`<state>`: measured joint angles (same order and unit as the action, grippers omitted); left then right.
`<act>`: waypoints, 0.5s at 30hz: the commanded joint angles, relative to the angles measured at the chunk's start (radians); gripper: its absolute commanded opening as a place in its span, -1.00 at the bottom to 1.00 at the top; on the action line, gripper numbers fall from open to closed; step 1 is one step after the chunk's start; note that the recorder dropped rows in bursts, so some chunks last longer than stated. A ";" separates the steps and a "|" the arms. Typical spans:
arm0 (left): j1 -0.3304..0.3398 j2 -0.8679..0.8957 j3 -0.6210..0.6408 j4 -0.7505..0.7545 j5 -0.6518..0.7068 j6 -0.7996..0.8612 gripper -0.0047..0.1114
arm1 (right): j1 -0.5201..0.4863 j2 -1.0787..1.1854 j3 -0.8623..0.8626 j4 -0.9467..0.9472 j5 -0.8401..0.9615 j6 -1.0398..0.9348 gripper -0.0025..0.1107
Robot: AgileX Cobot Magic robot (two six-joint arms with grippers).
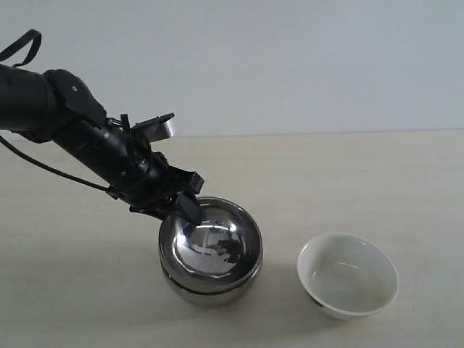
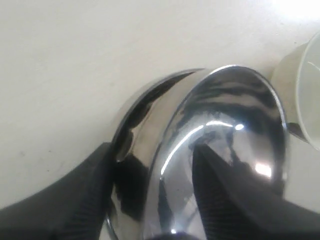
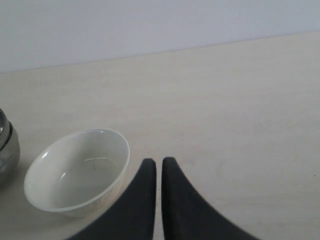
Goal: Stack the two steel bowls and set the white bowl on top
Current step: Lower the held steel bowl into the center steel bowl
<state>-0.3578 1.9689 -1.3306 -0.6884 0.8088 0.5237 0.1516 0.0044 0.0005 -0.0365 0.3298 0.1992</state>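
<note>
The two steel bowls sit nested on the table: the upper steel bowl (image 1: 210,243) rests inside the lower steel bowl (image 1: 210,293). My left gripper (image 1: 177,210) straddles their far left rim. One finger (image 2: 225,200) is inside the upper steel bowl (image 2: 230,115), the other (image 2: 70,200) outside the lower steel bowl (image 2: 145,115). Space shows on both sides of the rim, so the left gripper (image 2: 150,150) looks open. The white bowl (image 1: 348,275) stands upright and empty to the right. My right gripper (image 3: 159,161) is shut, empty, raised some way from the white bowl (image 3: 77,170).
The pale table (image 1: 348,181) stretches bare behind and to the right of the bowls. A plain light wall (image 1: 290,58) rises at its back edge. The left arm (image 1: 65,116) reaches in from the upper left. The right arm is outside the exterior view.
</note>
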 commanded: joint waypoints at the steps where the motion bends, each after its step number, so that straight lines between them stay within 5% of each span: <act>1: -0.005 -0.003 -0.032 -0.002 0.052 -0.012 -0.12 | -0.003 -0.004 0.000 0.000 -0.007 0.003 -0.96; 15: -0.003 -0.003 -0.032 -0.002 0.047 -0.012 -0.14 | -0.003 -0.004 0.000 0.000 -0.007 0.003 -0.96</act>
<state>-0.3578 1.9689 -1.3543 -0.6884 0.8467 0.5177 0.1516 0.0044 0.0005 -0.0365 0.3298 0.1992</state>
